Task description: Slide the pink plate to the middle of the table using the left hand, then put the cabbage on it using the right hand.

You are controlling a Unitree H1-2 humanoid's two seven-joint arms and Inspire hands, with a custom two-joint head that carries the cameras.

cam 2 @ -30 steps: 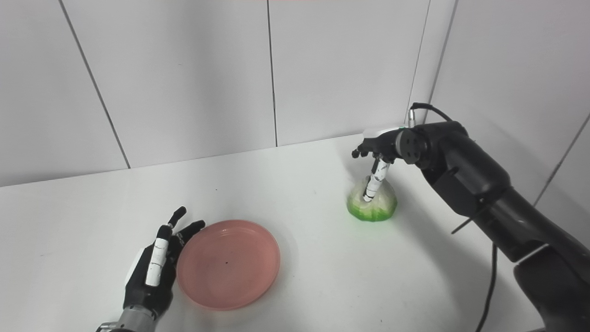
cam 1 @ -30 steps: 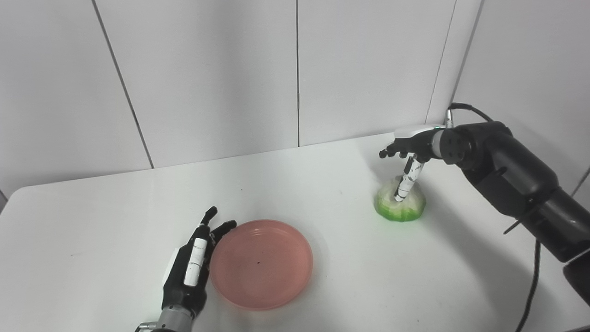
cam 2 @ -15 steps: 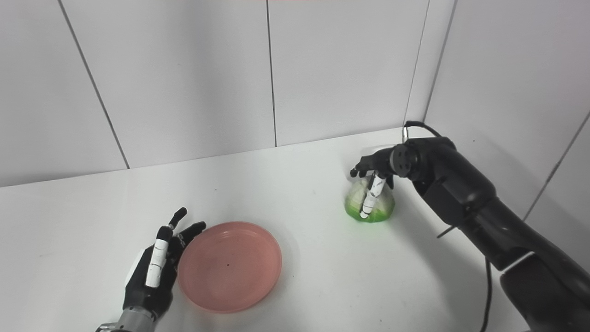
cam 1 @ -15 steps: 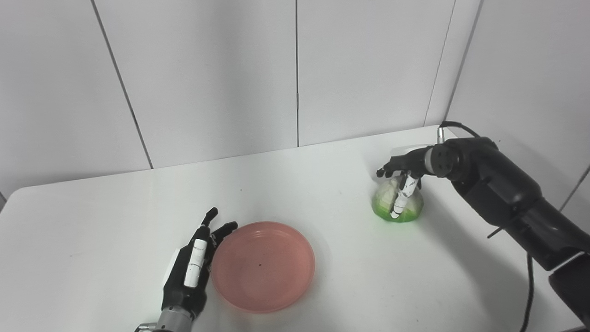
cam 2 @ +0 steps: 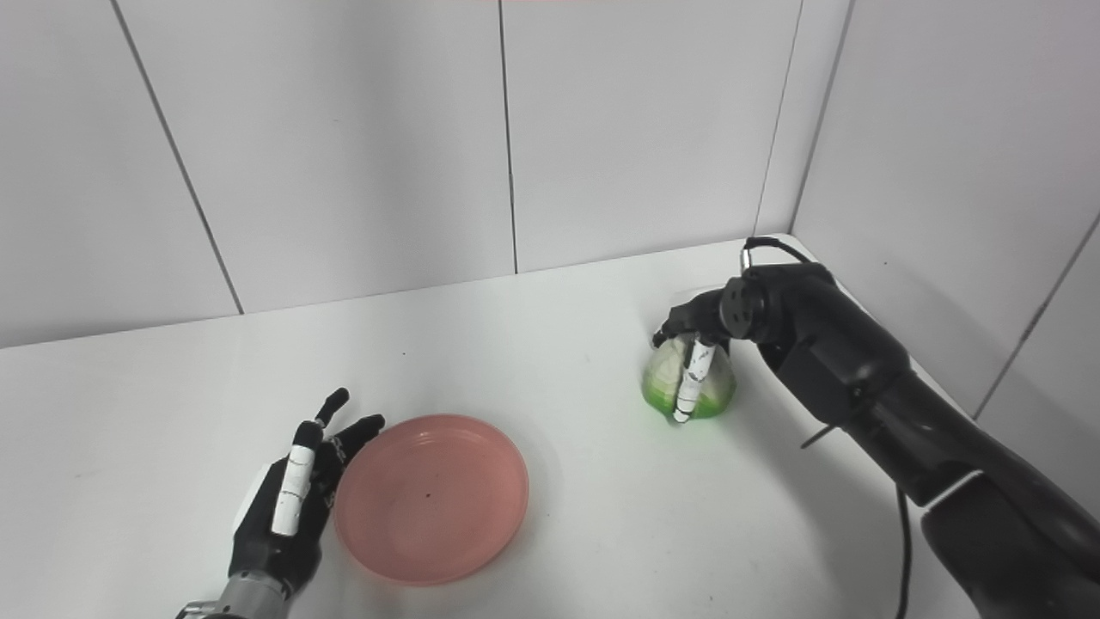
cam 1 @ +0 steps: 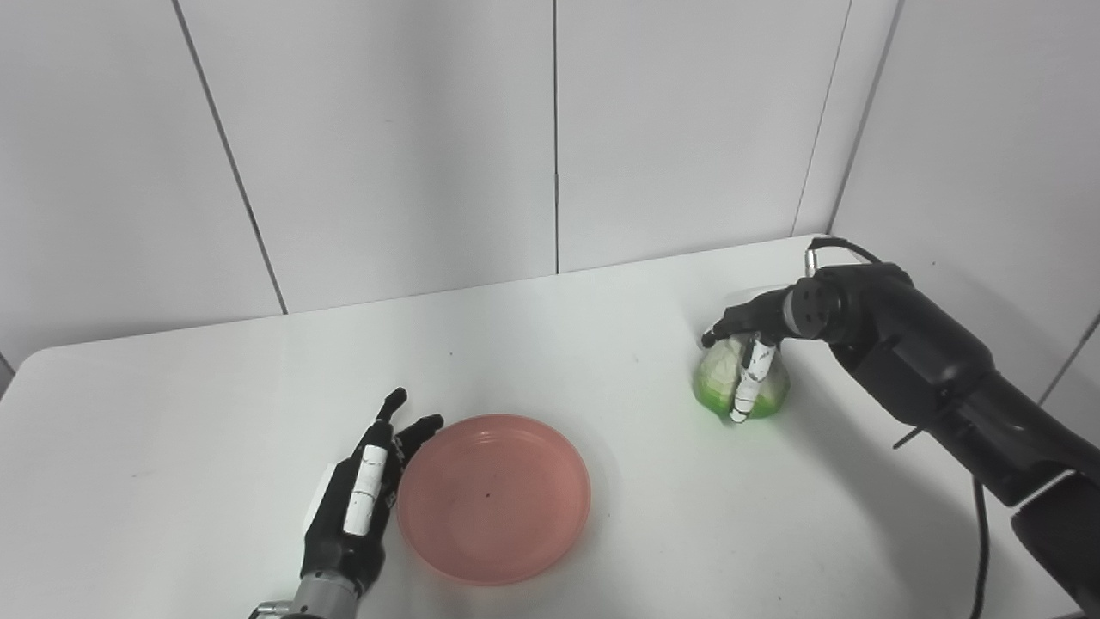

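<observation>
Currently, my left hand (cam 1: pixel 352 507) rests on the white desk (cam 1: pixel 172 430) at about 7 o'clock in the view, palm edge down, fingers (cam 1: pixel 391 408) extended and spread, holding nothing. Its inner side lies just beside the left rim of the plate (cam 1: pixel 494 499); whether it touches that rim I cannot tell. The plate is pink, round and shallow, flat on the desk at about 6 o'clock, a little left of the desk's centre line. It carries nothing apart from a small dark speck near its centre.

My right arm (cam 1: pixel 937 378) enters from the 4 o'clock side and reaches toward 2 o'clock. My right hand (cam 1: pixel 746 344) sits on top of the cabbage (cam 1: pixel 718 383), with the fingers curled down over its crown and one white-marked finger (cam 1: pixel 748 387) running down its near face to the base. The hand is closing around the cabbage; the far-side fingers are hidden, so a full grip cannot be confirmed from these views.

The cabbage is pale at the top and bright green at the bottom. It stands on the desk at about 2 o'clock, near the right rear corner, well apart from the plate.
</observation>
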